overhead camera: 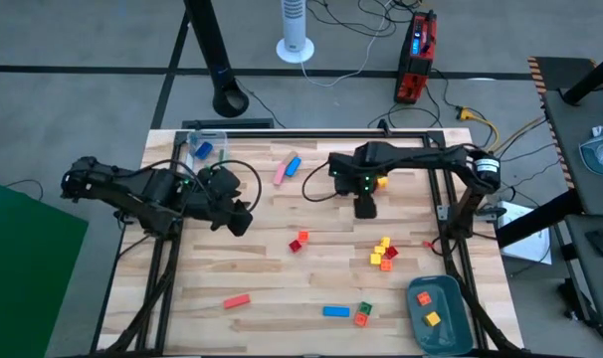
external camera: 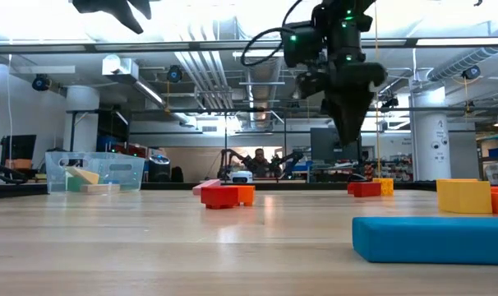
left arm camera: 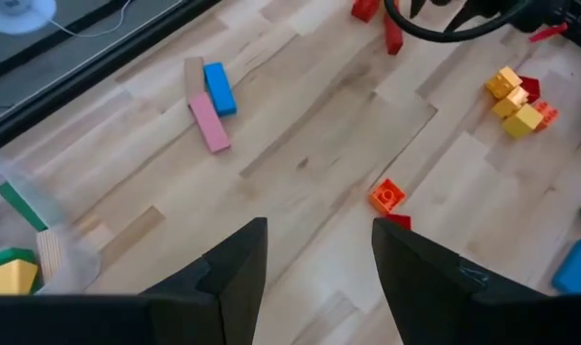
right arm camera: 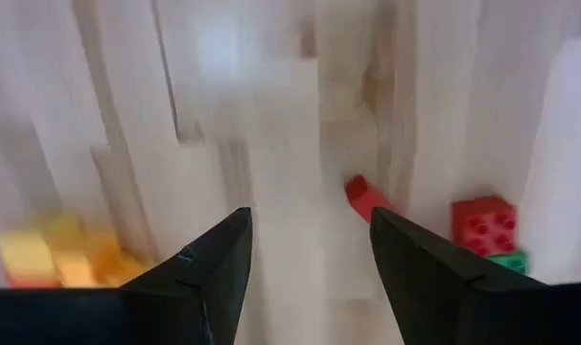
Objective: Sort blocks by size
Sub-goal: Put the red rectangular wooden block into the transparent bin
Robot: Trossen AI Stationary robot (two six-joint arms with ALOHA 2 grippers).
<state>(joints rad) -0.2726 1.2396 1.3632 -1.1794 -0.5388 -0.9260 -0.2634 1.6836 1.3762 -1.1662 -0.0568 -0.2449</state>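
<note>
Blocks lie scattered on the wooden table: a pink bar (overhead camera: pixel 280 171) beside a blue one (overhead camera: pixel 293 165), a small red-and-orange pair (overhead camera: pixel 299 241), a yellow, orange and red cluster (overhead camera: pixel 383 254), a red bar (overhead camera: pixel 236 300), a blue bar (overhead camera: pixel 335 311) and a green-orange-red clump (overhead camera: pixel 363 314). My left gripper (overhead camera: pixel 240 221) hovers open over the table's left half, nothing between its fingers (left arm camera: pixel 235 273). My right gripper (overhead camera: pixel 365 207) points down, open and empty, high above the boards (external camera: pixel 352 123), a little toward the far edge from the cluster.
A clear plastic box (overhead camera: pixel 204 146) at the far left holds a blue block. A grey-blue tray (overhead camera: pixel 439 313) at the near right corner holds a few small blocks. Bare boards lie between the two grippers and along the near left.
</note>
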